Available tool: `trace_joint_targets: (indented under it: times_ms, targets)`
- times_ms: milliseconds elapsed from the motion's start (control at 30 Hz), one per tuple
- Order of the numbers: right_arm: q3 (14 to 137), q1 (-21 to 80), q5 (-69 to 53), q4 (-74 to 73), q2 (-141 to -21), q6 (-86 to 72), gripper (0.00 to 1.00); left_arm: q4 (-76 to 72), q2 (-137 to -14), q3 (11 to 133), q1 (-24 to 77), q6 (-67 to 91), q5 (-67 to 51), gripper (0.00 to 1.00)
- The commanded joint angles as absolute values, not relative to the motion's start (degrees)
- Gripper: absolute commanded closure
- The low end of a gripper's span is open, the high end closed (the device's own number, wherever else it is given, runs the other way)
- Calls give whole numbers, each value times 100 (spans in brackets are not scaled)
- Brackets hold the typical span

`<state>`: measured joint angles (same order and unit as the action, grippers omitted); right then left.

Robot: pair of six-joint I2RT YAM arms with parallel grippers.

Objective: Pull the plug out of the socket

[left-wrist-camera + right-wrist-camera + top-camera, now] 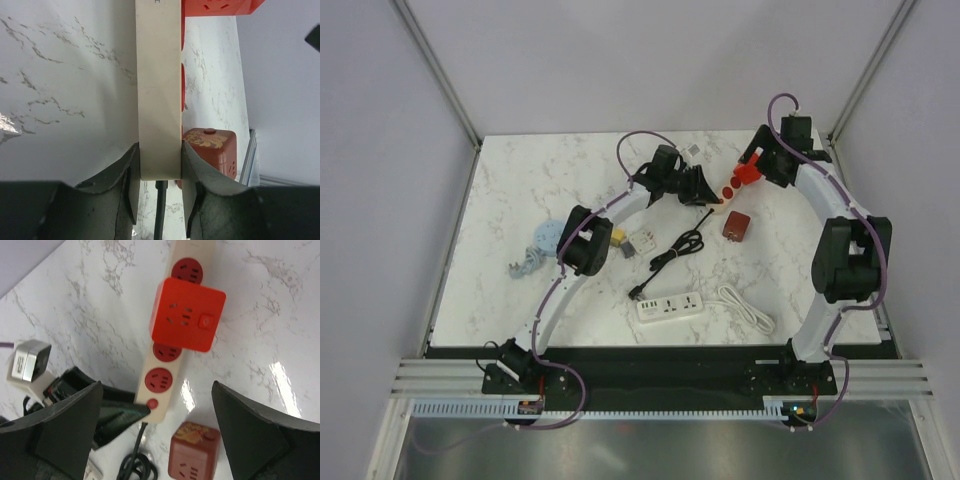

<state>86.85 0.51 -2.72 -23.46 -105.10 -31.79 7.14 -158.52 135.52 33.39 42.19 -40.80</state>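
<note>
A cream power strip [162, 385] with red sockets lies at the back of the table [520, 200]. A bright red cube plug [187, 314] sits plugged into it; it also shows in the top view [745, 175]. My left gripper [159, 165] is shut on the cord end of the strip [157, 90], one finger on the socket face and one on the back. My right gripper [156, 390] is wide open and empty. It hovers above the strip with the red plug just beyond its fingertips, not touching it. In the top view it [760, 165] is right beside the plug.
A dark red cube adapter [737, 226] stands just near of the strip. The strip's black cord [678, 248] coils toward the middle. A white power strip [670, 306], a white cable [745, 308], small adapters [630, 243] and a grey-blue item [535, 250] lie nearer.
</note>
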Motion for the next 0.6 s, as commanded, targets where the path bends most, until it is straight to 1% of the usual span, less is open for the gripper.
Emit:
trace_joint_targets:
  times_ms: [0, 133, 433, 467, 533, 567]
  targets:
    - [9254, 35, -62, -2347, -11073, -3568, 2, 457, -15548, 13483, 3454, 3929, -4421, 98]
    - [9606, 44, 158, -2399, -11565, -3612, 2, 457, -15530, 13438, 3498, 3885, -4403, 98]
    - [9975, 35, 475, -2496, -12119, -3656, 2, 492, -15513, 13403, 3516, 3823, -4368, 98]
    - [10028, -165, 501, -2496, -12207, -3665, 5, 492, -15495, 13377, 3507, 3815, -4359, 98]
    - [10168, -228, 308, -2461, -12453, -3683, 10, 501, -15478, 13351, 3516, 3762, -4351, 98]
    - [10212, -255, 264, -2461, -12532, -3674, 14, 510, -15478, 13351, 3516, 3762, -4359, 98]
